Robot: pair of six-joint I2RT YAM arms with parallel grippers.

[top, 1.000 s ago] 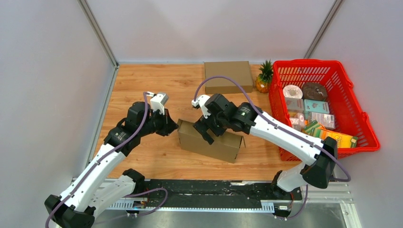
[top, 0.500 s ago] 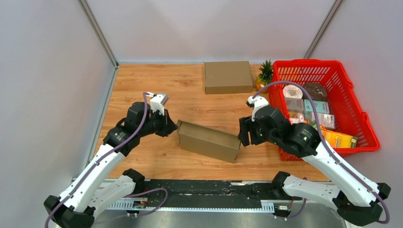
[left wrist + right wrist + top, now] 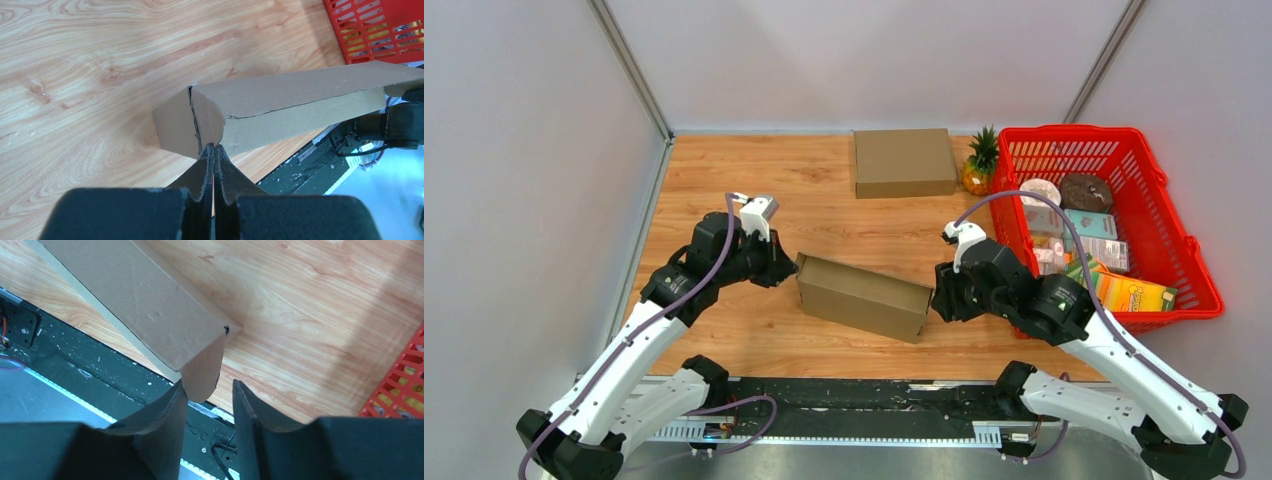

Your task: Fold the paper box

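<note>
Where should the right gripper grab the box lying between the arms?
The end flap at the box's right end, approached from the right with the right gripper straddling it: it's a thin edge-on sheet, while the body looks too wide for the jaws.

The long brown paper box (image 3: 864, 297) lies slanted on the wooden table (image 3: 754, 180), near its front edge.

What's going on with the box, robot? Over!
Left gripper shut at box end. Right gripper open around the other end's flap. Nothing blocking.
</note>
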